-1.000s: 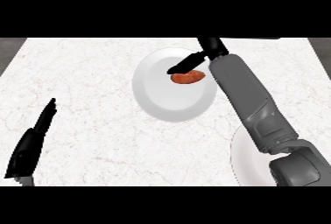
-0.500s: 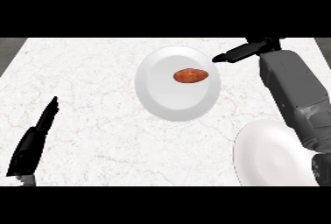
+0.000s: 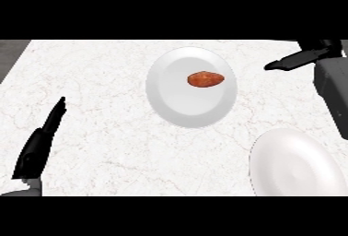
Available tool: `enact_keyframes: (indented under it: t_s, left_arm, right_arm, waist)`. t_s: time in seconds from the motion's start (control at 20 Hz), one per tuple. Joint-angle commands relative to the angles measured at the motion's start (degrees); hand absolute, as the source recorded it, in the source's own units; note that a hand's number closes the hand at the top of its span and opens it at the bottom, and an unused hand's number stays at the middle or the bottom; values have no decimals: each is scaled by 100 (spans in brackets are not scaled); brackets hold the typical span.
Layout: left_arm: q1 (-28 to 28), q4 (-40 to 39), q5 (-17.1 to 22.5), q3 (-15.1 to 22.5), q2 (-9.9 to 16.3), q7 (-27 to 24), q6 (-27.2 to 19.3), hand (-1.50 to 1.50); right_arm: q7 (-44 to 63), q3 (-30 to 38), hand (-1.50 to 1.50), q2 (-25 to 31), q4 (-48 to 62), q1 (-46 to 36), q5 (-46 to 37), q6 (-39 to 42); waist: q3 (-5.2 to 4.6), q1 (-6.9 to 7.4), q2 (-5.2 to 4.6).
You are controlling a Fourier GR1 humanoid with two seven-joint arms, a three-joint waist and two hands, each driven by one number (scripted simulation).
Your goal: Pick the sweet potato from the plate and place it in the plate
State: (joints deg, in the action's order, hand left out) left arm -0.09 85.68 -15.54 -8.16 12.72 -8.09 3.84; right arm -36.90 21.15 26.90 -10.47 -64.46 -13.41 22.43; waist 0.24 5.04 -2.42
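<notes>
From the head view, the sweet potato (image 3: 205, 79) lay on the far plate (image 3: 178, 106), near the middle of the white tabletop (image 3: 102, 83). A second plate (image 3: 292, 166) sat at the near right, well apart from the first. The right hand (image 3: 299, 58) was up at the far right, away from the sweet potato, its fingers straight and holding nothing. The left hand (image 3: 41, 140) rested at the near left, fingers straight and pressed together.

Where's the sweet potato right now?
In the head view, the sweet potato lies on the far plate, right of its middle, left of the right hand.
</notes>
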Motion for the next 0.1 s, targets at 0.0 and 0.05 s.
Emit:
enact_keyframes:
  t_s: [0.0, 0.05]
  left_arm:
    - [36, 209, 93, 6, 15, 80, 106, 0]
    - [40, 60, 54, 69, -66, -1, 73, 0]
  right_arm:
    - [-261, -21, -150, 347, 125, 223, -73, 275]
    - [-36, 47, -150, 456, 164, -25, -13, 357]
  waist:
    - [9, 88, -18]
    - [3, 81, -21]
